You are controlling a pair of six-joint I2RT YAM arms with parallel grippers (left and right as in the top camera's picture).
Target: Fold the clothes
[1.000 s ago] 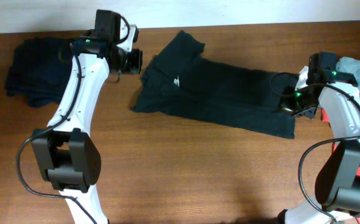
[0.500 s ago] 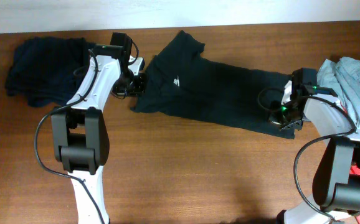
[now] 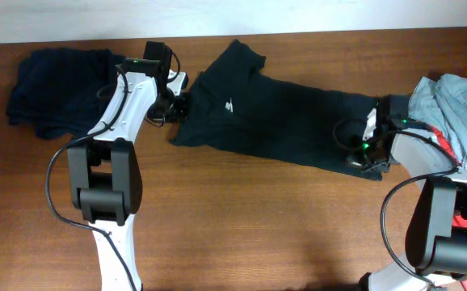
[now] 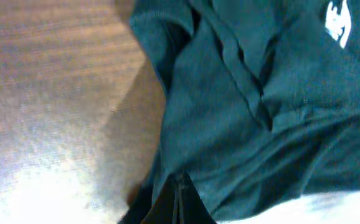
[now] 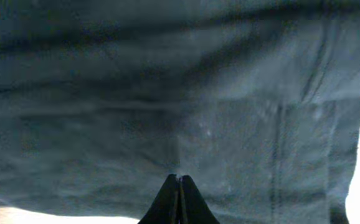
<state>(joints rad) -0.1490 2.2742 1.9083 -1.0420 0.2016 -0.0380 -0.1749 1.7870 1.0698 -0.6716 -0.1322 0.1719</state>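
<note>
Lying across the counter (image 3: pixel 241 226), the black T-shirt (image 3: pixel 274 129) runs long from 10 o'clock to 4 o'clock. Left jaws sit pressed together at its 9 o'clock shoulder, right jaws likewise at the 3 o'clock hem; whether either pinches cloth is unclear.

Overhead evenly lit, sharp; wrist cams dim + blurry, glare on table (image 4: pixel 40 186) btm-left.

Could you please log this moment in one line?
left gripper: shut, grip on cloth unclear, over black T-shirt; right gripper: shut, grip on cloth unclear, over black T-shirt; fold: under way
</note>
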